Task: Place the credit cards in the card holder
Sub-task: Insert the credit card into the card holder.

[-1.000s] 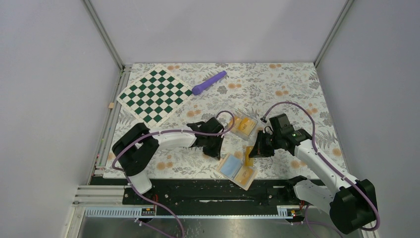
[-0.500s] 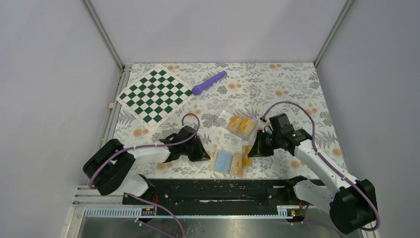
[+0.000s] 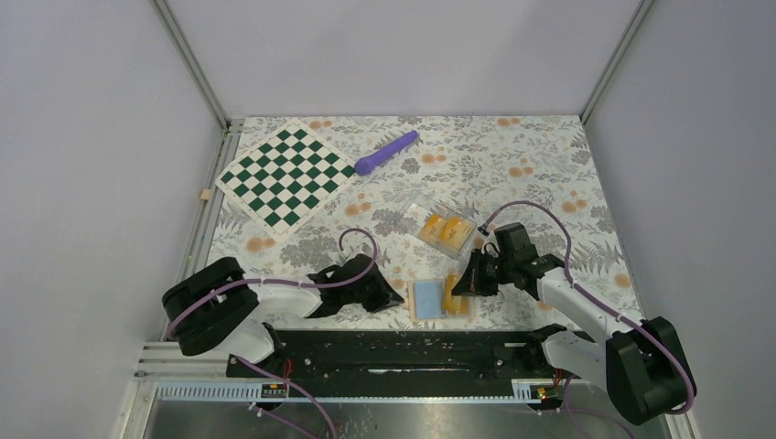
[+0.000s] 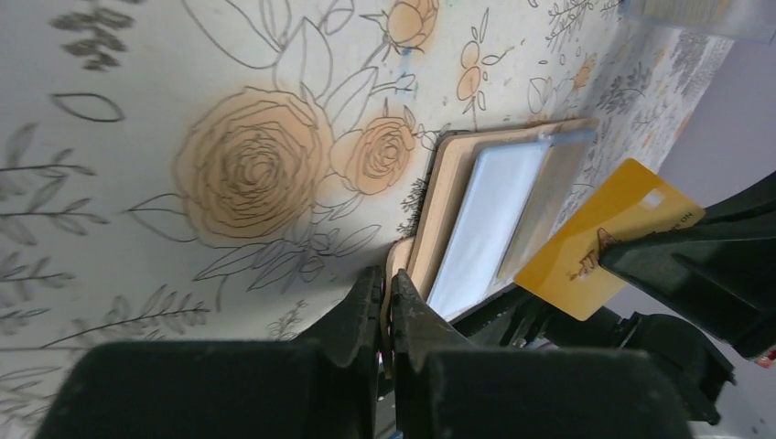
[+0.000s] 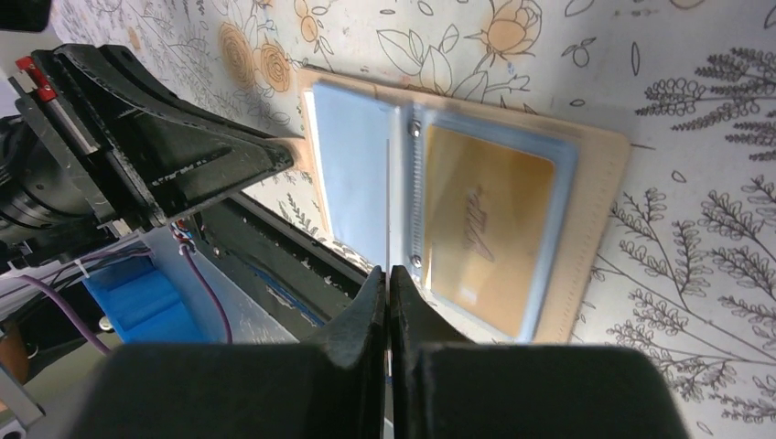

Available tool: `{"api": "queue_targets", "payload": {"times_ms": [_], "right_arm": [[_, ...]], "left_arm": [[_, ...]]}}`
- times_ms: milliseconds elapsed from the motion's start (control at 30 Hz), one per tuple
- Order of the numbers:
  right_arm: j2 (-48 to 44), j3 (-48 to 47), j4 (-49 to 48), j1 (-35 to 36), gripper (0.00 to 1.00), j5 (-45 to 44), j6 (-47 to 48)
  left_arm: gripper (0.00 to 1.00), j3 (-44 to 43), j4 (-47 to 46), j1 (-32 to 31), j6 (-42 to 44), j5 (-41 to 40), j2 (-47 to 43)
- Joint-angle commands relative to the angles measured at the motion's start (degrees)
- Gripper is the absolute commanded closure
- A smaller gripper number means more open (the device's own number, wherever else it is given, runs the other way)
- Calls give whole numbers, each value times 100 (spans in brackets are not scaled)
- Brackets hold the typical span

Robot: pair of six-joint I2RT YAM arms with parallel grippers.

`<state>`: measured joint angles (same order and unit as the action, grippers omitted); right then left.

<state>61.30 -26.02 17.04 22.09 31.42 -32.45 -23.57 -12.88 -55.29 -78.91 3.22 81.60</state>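
Note:
The card holder lies open near the table's front edge, tan with light blue pockets. One orange credit card sits in its right pocket. My left gripper is shut on the tan tab at the holder's left edge, and it also shows in the top view. My right gripper is shut on a second yellow credit card, held edge-on just above the holder's middle. Two more orange cards lie in a clear case further back.
A green and white chessboard lies at the back left, with a purple microphone beside it. The black base rail runs just in front of the card holder. The clear plastic case is behind the holder.
The left arm has turned its gripper almost on the spot, turning the card holder square near the front edge. The right gripper has come down and left with its card.

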Motion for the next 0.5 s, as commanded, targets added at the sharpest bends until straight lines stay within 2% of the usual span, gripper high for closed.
{"api": "queue_targets", "payload": {"times_ms": [0, 467], "right_arm": [[16, 154, -766, 16, 100, 107, -26], [598, 398, -1638, 18, 100, 210, -110]], "left_arm": [[100, -181, -581, -74, -423, -153, 269], [100, -139, -443, -106, -195, -113, 262]]}}
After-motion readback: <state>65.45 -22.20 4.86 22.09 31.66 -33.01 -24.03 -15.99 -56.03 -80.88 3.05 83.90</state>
